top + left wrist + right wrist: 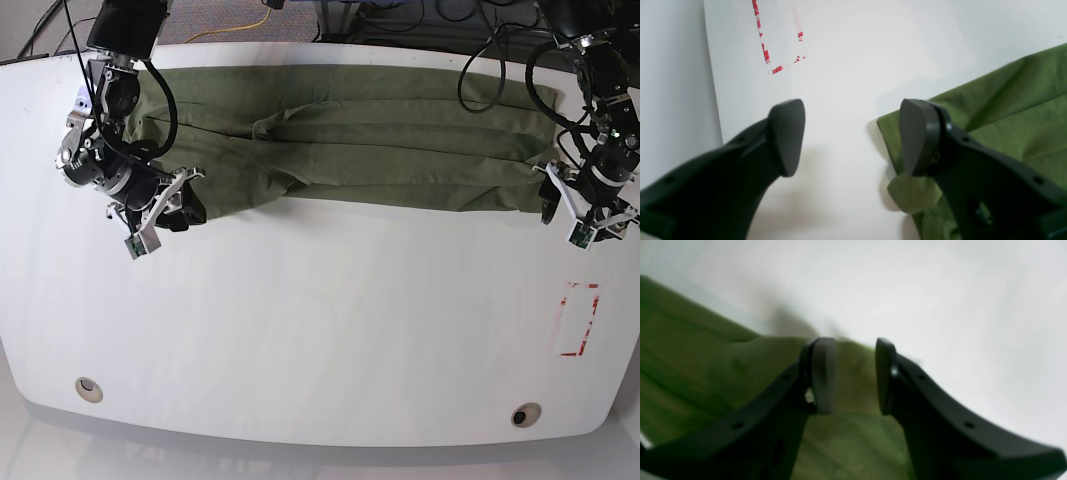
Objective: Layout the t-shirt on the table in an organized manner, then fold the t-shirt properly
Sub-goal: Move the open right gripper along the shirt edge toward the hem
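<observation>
Already the plain olive-green cotton t-shirt [360,140] lies stretched into a long band along the far side of the glossy white bench [320,330], running almost from one arm to the other. It looks folded lengthwise at least once, with soft ridges along it and a bunched, wrinkled part toward the right arm's end. So the laying-out seems largely done, and the folding partly so; the band would need to be brought end to end before it counts as properly folded.

At the right arm's end, the right pincer [850,376] has its jaws narrowly apart with green cloth showing between and behind them. The wrist view is blurred, so I cannot tell whether they actually pinch the fabric or merely straddle a raised fold.

At the other end, the left pincer [853,136] stands wide apart with only bare bench between its pads. Its one pad sits just over the shirt's corner, where a small flap is turned up; nothing is held there.

A red dashed rectangle [580,320] is marked on the bench near the left arm, well apart from the cloth.
</observation>
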`<state>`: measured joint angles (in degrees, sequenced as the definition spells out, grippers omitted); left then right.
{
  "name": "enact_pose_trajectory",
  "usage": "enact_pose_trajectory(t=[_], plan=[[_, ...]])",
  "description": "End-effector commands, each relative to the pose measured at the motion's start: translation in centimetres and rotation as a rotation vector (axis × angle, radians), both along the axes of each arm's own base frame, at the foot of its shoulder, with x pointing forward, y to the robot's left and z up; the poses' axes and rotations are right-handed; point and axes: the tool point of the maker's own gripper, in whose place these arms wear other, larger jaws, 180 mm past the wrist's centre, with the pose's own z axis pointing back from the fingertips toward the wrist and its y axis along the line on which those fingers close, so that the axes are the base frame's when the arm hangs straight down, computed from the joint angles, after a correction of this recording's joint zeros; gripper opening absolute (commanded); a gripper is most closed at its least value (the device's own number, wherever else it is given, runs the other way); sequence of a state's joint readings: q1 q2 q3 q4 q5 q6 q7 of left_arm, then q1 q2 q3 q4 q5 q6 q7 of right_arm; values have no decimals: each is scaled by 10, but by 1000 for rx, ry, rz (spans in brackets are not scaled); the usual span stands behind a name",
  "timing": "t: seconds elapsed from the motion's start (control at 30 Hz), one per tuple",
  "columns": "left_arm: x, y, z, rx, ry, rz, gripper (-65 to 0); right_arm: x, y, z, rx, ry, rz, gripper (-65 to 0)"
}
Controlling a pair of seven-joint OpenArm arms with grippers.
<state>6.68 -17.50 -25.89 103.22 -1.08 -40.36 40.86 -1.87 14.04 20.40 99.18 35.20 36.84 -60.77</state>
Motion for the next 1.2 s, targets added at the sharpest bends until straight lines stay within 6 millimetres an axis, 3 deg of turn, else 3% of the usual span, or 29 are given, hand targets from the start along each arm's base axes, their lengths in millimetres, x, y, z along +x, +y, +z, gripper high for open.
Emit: enact_pose_trajectory(t=[0.0,0.2,0.4,0.5,0.73,0.93,1.17], plan=[[7,3,14,11,-44,-6,-235,2,3,16,21,-54,10,-460],[6,3,13,11,-43,-6,-235,0,0,8,19,-29,-1,-422],[7,-6,9,6,-32,-30,-235,10,-14,-7,1,-4,-48,-179],[7,-11,8,7,-27,-45,-235,13,-19,-19,15,11,-75,-133],[7,-11,8,7,-27,-45,-235,22,-28,-43,73,64,-120,-171],[8,-11,7,7,-26,-46,-235,26,-36,-52,91,88,-142,-220],[8,-11,7,7,-26,-46,-235,25,-31,-53,96,90,-134,-452]])
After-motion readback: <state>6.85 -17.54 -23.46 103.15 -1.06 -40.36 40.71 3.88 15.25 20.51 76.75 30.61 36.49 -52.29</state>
